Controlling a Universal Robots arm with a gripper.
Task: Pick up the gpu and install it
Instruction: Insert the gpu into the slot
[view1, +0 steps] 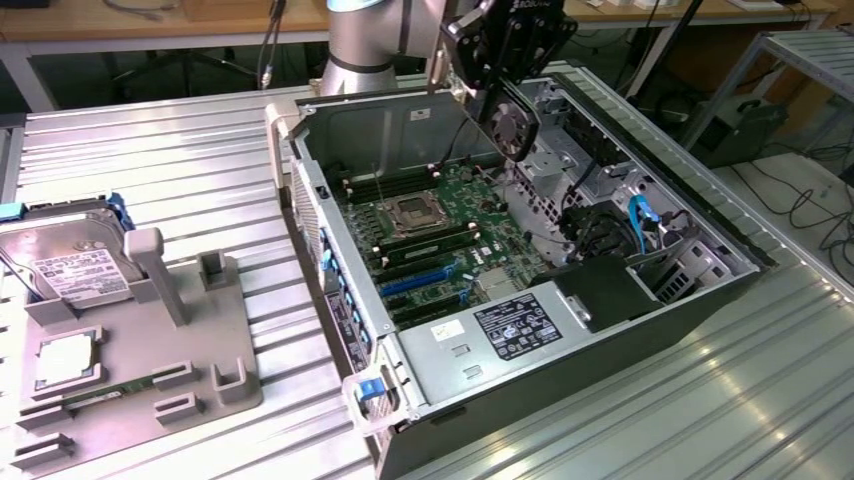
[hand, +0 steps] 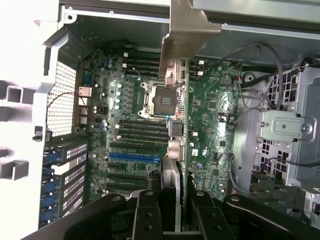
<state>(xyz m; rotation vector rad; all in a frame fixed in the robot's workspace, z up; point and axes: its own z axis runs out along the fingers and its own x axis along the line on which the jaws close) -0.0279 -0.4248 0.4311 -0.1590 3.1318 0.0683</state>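
Gpu (view1: 510, 125) (hand: 176, 150) held in the air over the open computer case (view1: 400, 130), clear of the boards below. In the exterior view it hangs near the case's far wall, black round fan (view1: 509, 122) facing outward. In the wrist view it is seen edge-on, silver bracket (hand: 186, 35) at the end farthest from the fingers.

Claw (view1: 501, 90) (hand: 175, 202) is closed on the gpu; a black finger (hand: 147, 215) stands on either side of the card.

Beneath the card lies the green motherboard (view1: 447, 225) (hand: 210, 110), with the square processor socket (view1: 411, 215) (hand: 159, 100) and a blue slot (view1: 414, 285) (hand: 134, 156) among the black ones. The card's edge runs across the socket side of the board in the wrist view.

Power supply (view1: 501, 330) with a dark label sits at the case's near end.

Case lies on its side on a ribbed metal counter (view1: 160, 150). Well apart, at the exterior view's left, a grey holder (view1: 200, 340) carries a silver hard drive (view1: 74, 265) with a white label.
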